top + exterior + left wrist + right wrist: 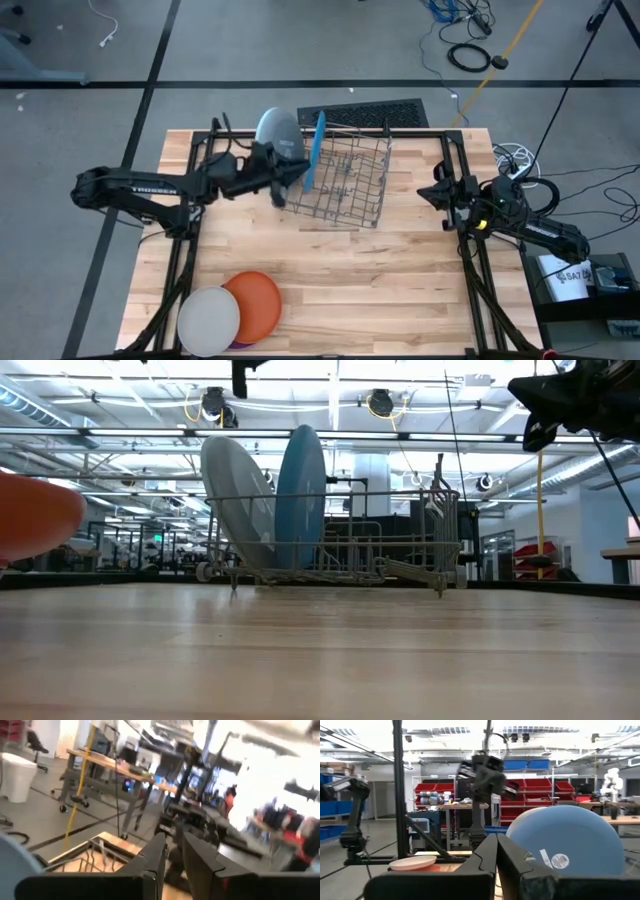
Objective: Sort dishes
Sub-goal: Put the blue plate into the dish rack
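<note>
The left gripper, fingers slightly parted and empty, is nearer the stacked round orange plastic plate at the near-left of the surface; the right gripper is shut, empty.

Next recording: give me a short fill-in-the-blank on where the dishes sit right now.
1. Two large plates, pale grey and blue, stand on edge in the wire ____.
2. On the table's near-left corner, the off-white plate lies beside an ____ plate.
3. The arm reaching beside the dish rack is the ____ one.

Missing words: rack; orange; left
</note>
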You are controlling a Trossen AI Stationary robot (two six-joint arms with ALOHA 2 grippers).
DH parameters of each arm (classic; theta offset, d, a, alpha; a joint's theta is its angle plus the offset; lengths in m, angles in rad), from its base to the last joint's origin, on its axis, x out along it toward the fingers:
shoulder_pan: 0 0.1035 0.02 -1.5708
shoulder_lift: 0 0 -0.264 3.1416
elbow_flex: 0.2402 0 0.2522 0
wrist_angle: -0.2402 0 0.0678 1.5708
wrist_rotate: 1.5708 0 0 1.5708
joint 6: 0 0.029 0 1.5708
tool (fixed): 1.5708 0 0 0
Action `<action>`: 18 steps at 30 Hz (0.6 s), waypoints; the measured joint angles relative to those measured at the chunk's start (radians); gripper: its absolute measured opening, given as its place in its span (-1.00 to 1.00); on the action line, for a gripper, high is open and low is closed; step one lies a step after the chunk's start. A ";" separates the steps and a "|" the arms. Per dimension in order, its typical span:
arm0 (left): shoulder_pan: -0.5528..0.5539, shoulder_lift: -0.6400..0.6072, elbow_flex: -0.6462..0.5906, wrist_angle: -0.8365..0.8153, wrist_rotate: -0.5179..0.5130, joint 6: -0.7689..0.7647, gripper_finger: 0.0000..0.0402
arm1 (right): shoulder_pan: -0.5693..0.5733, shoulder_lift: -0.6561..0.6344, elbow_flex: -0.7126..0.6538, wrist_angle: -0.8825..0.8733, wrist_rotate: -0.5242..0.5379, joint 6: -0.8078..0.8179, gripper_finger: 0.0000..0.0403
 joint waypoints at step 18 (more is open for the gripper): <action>-0.091 0.231 0.357 -0.633 -0.413 0.437 -0.99 | 0.000 0.000 0.000 -0.006 0.005 0.004 -0.98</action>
